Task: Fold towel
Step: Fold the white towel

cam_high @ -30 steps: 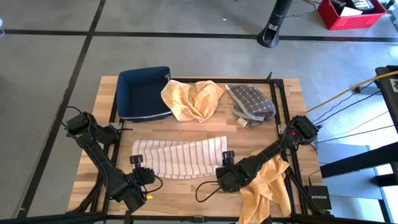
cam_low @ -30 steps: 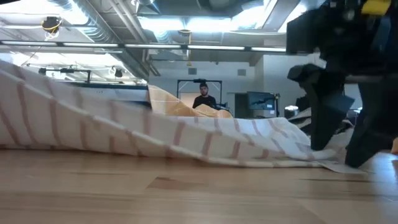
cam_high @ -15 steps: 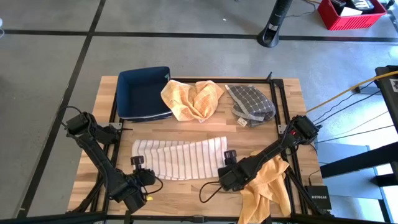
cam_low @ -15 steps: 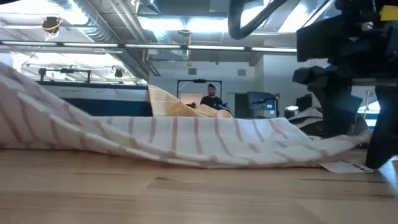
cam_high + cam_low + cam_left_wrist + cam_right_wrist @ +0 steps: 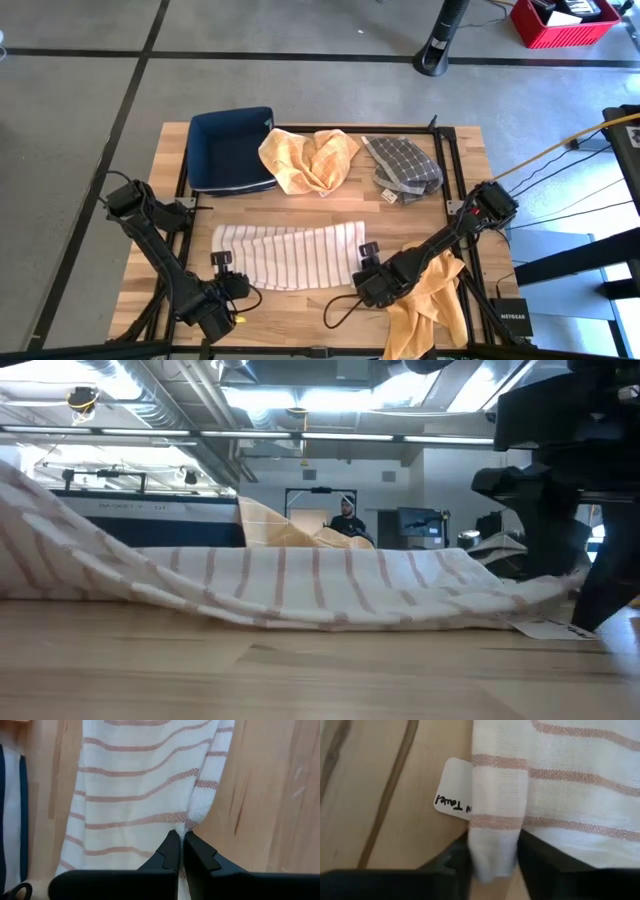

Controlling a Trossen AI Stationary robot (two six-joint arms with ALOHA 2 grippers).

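A white towel with thin reddish stripes [image 5: 290, 255] lies spread on the wooden table, its long sides running left to right. My left gripper [image 5: 228, 277] is shut on its near left corner, and in the low view the cloth [image 5: 40, 500] rises toward the left there. At the near right corner [image 5: 560, 588] my right gripper [image 5: 365, 265] points down, its two fingers closed in on the cloth. A white paper label [image 5: 452, 795] sticks out from under that corner. My left gripper pinches the towel's edge [image 5: 192, 812] at the near left corner between its two fingertips, coming from above at a slant. The cloth puckers into the tips and is raised there; the rest lies on the table. My right gripper has the folded near right corner [image 5: 495, 827] between its two fingers [image 5: 536, 857], which come steeply from above. The cloth fills the gap from finger to finger. That corner is raised a little off the wood; how many layers, I cannot tell.
At the far side stand a navy bin [image 5: 230, 150], a crumpled orange cloth [image 5: 310, 160] and a grey checked cloth [image 5: 405, 168]. Another orange cloth [image 5: 432, 295] lies under my right arm and hangs over the near edge. A person [image 5: 347, 520] stands in the room behind.
My right gripper has sunk onto the towel's near right corner and its fingers have drawn closer together around it. The corner now stands slightly off the table, and the towel's middle has settled lower and flatter.
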